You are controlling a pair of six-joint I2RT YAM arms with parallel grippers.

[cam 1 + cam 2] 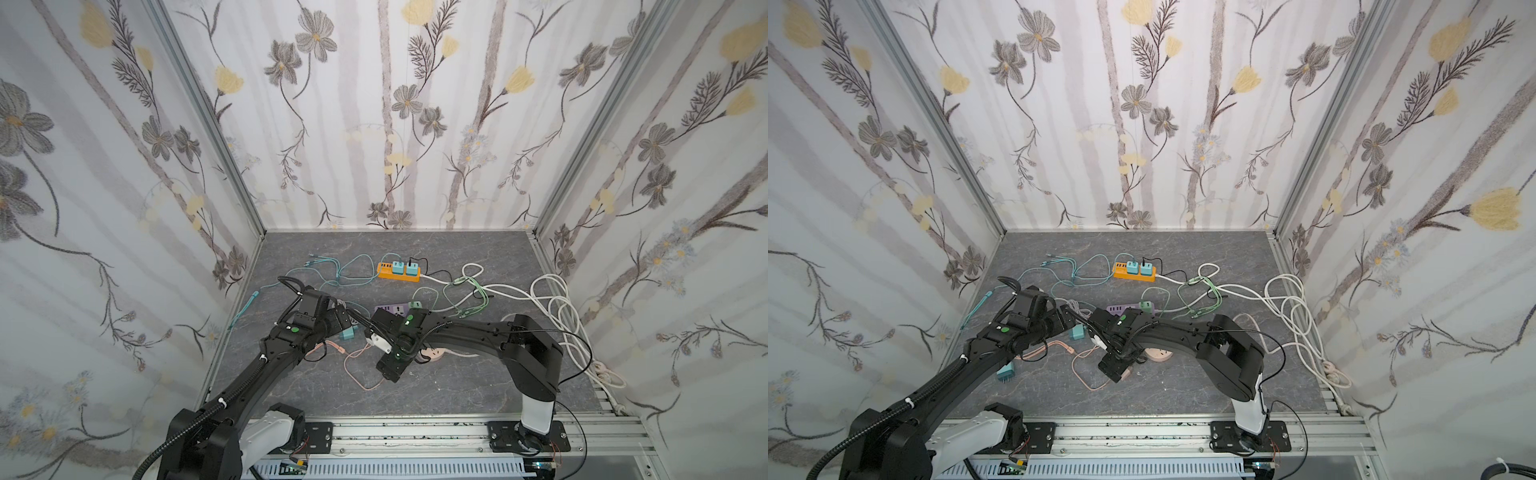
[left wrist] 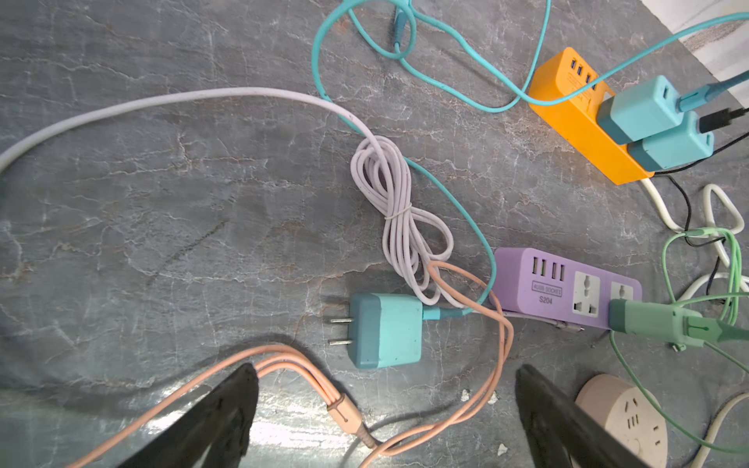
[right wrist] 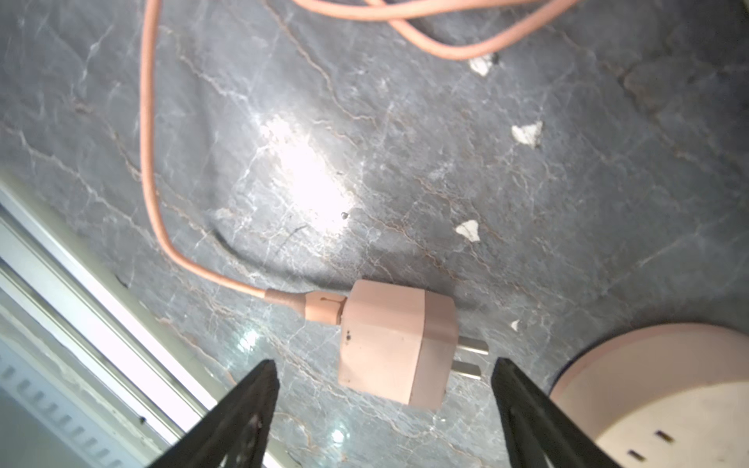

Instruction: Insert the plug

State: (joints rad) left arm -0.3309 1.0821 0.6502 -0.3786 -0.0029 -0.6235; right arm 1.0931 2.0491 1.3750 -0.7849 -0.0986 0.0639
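A pink plug on a pink cable lies on its side on the grey marble table, its two prongs pointing toward a round pink socket. My right gripper is open just above it; both fingers stand clear of the plug's sides. In both top views this gripper points down beside the round socket, hiding most of the plug. My left gripper is open and empty, hovering over a teal plug and the pink cable's connector.
A purple power strip holds a green plug. An orange strip at the back carries two teal chargers. Teal, green, white and lilac cables loop over the table. Another teal plug lies near the left arm. A metal rail edges the front.
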